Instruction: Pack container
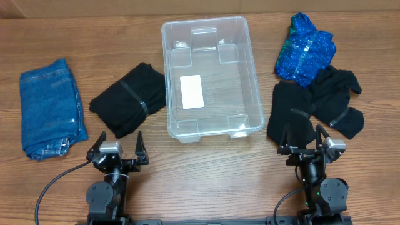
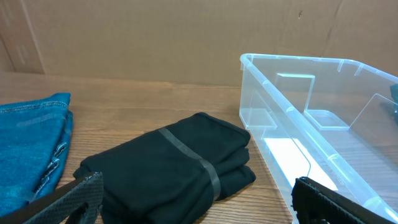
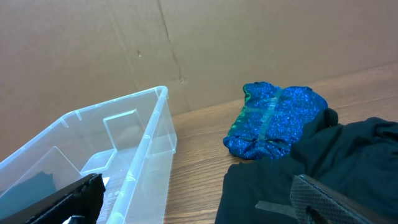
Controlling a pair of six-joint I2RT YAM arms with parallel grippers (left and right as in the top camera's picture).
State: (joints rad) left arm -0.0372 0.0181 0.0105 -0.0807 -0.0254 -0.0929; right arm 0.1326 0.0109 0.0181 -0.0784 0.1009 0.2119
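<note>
So, the clear container [image 1: 231, 94] sits on the bench [image 1: 206, 181] ahead of both arms, roughly between them: ahead and to the right of the left end effector [image 1: 120, 139], ahead and to the left of the right end effector [image 1: 304, 134]. All that shows inside it is the white label [image 1: 191, 91] on its base, plus the moulded plastic bumps near the corners. The clothes lie on the bench around it.

Both end effectors have their jaws spread wide and nothing between them, and they are raised above the bench top at the near edge of the bench.

Just ahead of the left end effector there's a folded black bundle [image 1: 129, 99] with a band around it, lying beside the container's left wall. Folded blue jeans [image 1: 51, 107] are further out to that end effector's left.

Right in front of the right end effector is a loose pile of black garments [image 1: 319, 106], close to the fingertips. Past that pile, further ahead, sits a sparkly blue garment [image 1: 305, 49], just off the container's far right corner.
</note>
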